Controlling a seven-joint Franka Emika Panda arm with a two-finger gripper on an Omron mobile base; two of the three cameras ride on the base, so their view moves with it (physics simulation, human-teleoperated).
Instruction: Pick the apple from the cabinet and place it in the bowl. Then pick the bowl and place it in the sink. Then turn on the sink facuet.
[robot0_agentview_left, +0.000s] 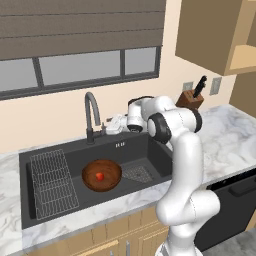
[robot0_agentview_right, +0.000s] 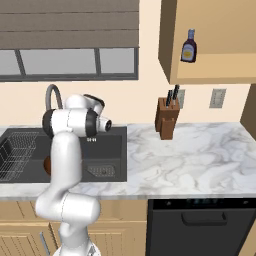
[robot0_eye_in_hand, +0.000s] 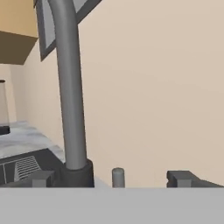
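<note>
1. At the far left of the left base view we see the wire rack (robot0_agentview_left: 52, 182) lying in the sink (robot0_agentview_left: 30, 165), a dark basin set in the marble counter (robot0_agentview_left: 235, 140).
2. Next comes the bowl (robot0_agentview_left: 102, 175) on the sink floor, with the apple (robot0_agentview_left: 99, 176) resting inside it.
3. Behind the bowl rises the faucet (robot0_agentview_left: 91, 116); in the hand view its small lever (robot0_eye_in_hand: 117, 177) stands just beside the base.
4. The gripper (robot0_agentview_left: 114, 124) hovers beside the faucet, its fingers (robot0_eye_in_hand: 181, 178) spread wide apart and holding nothing.
5. Farther right we see the knife block (robot0_agentview_right: 166, 118) on the counter.
6. Above it the cabinet (robot0_agentview_right: 210, 75) holds a bottle (robot0_agentview_right: 188, 46).
</note>
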